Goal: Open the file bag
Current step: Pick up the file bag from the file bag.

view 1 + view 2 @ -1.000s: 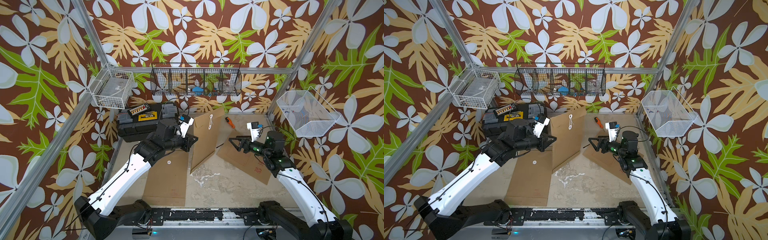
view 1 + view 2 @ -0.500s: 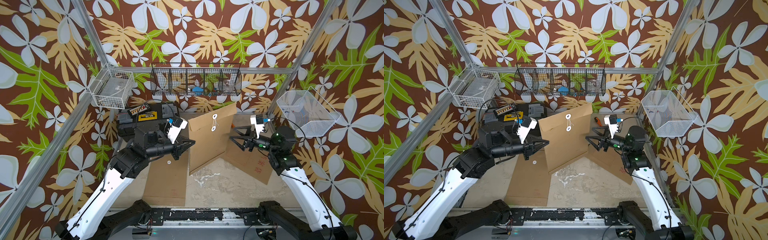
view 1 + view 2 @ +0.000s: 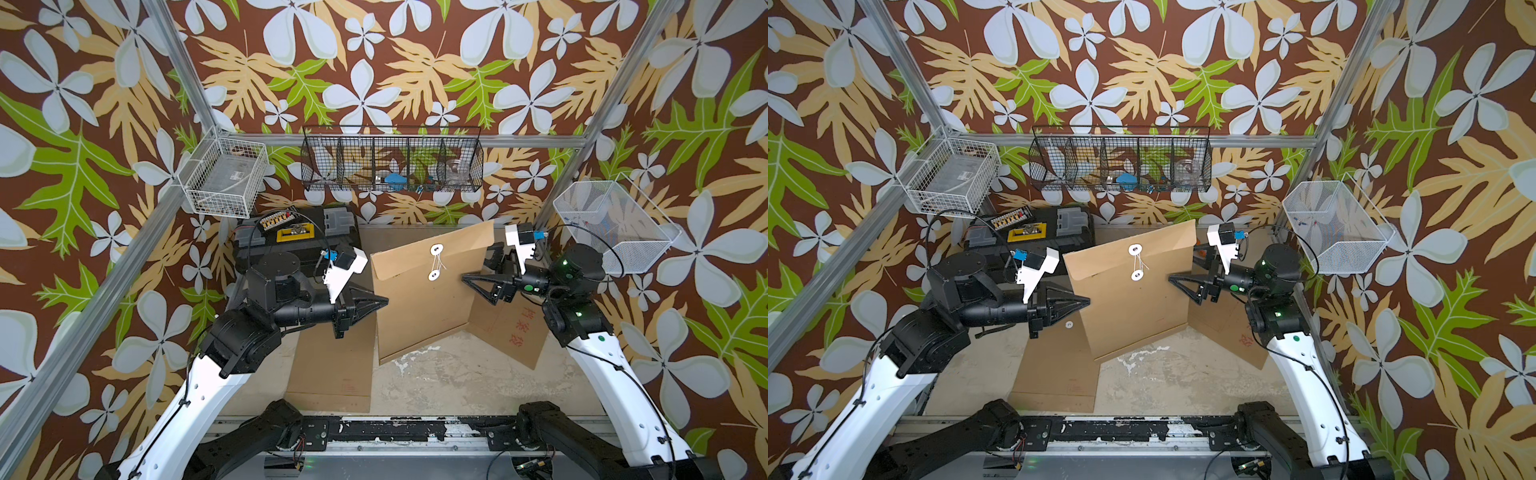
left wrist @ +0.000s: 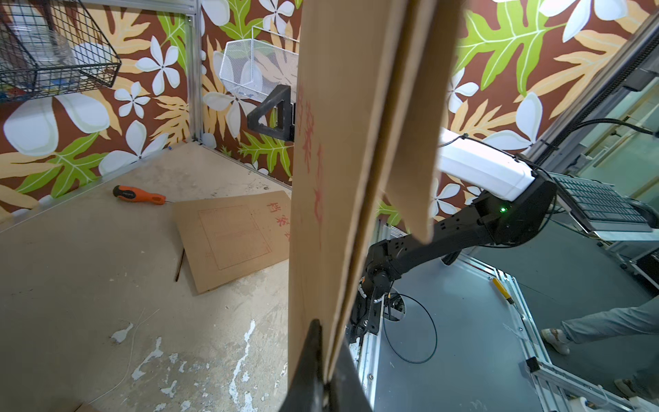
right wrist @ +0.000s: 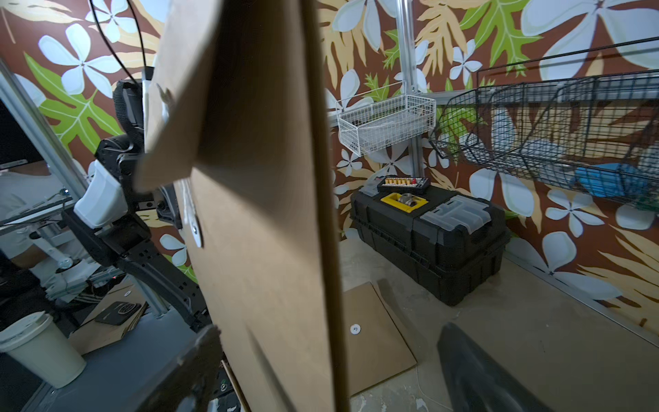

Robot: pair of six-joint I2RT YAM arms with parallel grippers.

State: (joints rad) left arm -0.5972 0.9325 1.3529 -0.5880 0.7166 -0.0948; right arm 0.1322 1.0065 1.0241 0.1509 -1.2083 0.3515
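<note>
The file bag is a brown kraft envelope held upright above the table, its flap side facing up toward both top views. Two white discs on it are joined by a thin string. My left gripper is shut on the bag's left edge. My right gripper stands open at the bag's right edge. In the right wrist view that edge runs between the spread fingers without touching them.
Two more brown envelopes lie flat on the table, one at the left and one at the right. A black toolbox sits at the back left. An orange screwdriver lies near the back wall. Wire baskets hang on the walls.
My left gripper has lifted the bag and turned its flap side from a slant to face the top views more squarely. My right gripper has risen, opened wider and moved to the bag's right edge.
</note>
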